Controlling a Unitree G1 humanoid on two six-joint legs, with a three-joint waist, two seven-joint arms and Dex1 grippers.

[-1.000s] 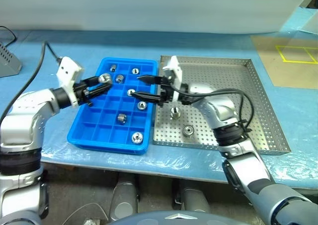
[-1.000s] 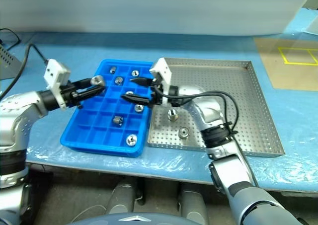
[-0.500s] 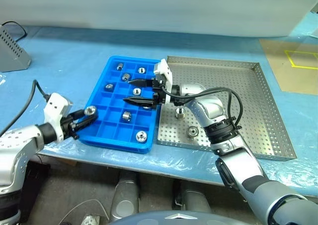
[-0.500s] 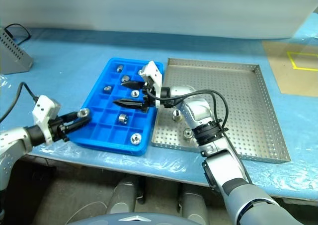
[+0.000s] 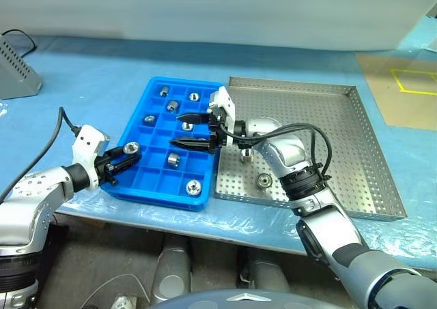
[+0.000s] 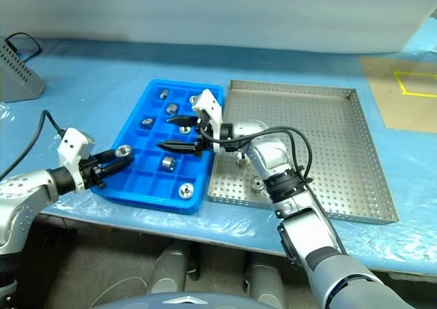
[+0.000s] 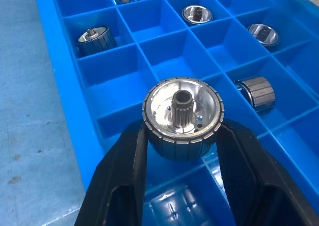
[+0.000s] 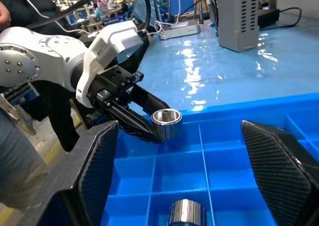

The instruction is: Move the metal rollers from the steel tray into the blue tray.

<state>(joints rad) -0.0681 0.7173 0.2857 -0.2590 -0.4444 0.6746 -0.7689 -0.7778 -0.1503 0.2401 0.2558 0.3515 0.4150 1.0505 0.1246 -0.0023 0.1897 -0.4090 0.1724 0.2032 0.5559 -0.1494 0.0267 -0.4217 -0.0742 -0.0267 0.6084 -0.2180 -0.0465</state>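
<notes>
Left pincer (image 7: 182, 151) clamps shiny ribbed metal roller (image 7: 182, 117) over near-left corner of bright blue compartmented plastic tray (image 5: 151, 179). Right pincer (image 5: 183, 131) gapes empty above tray. Risk: roller released off-centre lands on divider or tray rim, rolls off.

A ribbed, polished metal roller (image 7: 182, 117) is gleaming above the glossy blue plastic tray (image 5: 140, 181), while the matt, perforated steel tray (image 5: 341, 152) is sitting on a wrinkled, shiny blue film covering the surface (image 5: 82, 84).
</notes>
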